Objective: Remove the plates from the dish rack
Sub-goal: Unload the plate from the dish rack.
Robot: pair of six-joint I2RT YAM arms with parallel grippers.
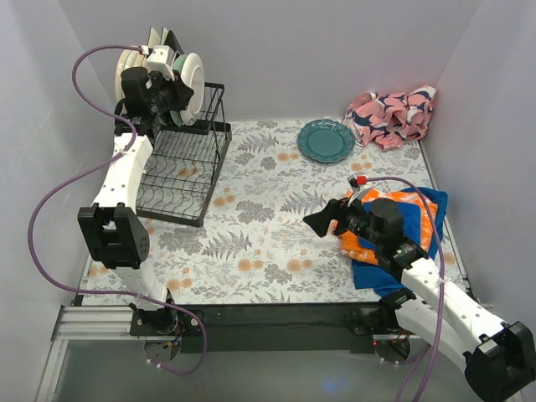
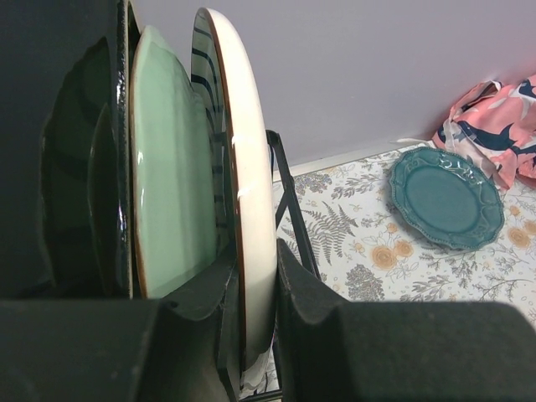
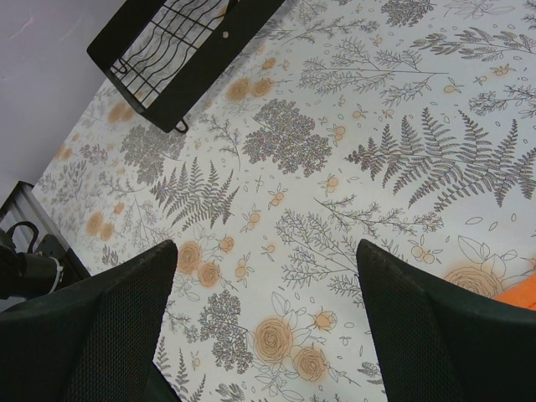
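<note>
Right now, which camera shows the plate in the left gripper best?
The left wrist view: the cream plate stands on edge, pinched at its rim by the left gripper, beside a pale green plate. The top view shows it partly behind the arm. The right wrist view shows only a corner of the dish rack.

Black wire dish rack [image 1: 180, 167]: one. Plates upright in it that I can count: three – dark glossy plate [image 2: 79, 193], pale green round plate [image 2: 172, 193], black-striped cream-rimmed plate [image 2: 251, 193]; more behind, number unclear. Teal round plate [image 1: 326, 141] outside rack: one. Cloths: two – pink patterned cloth [image 1: 392, 115], orange-and-blue cloth [image 1: 427, 213].
</note>
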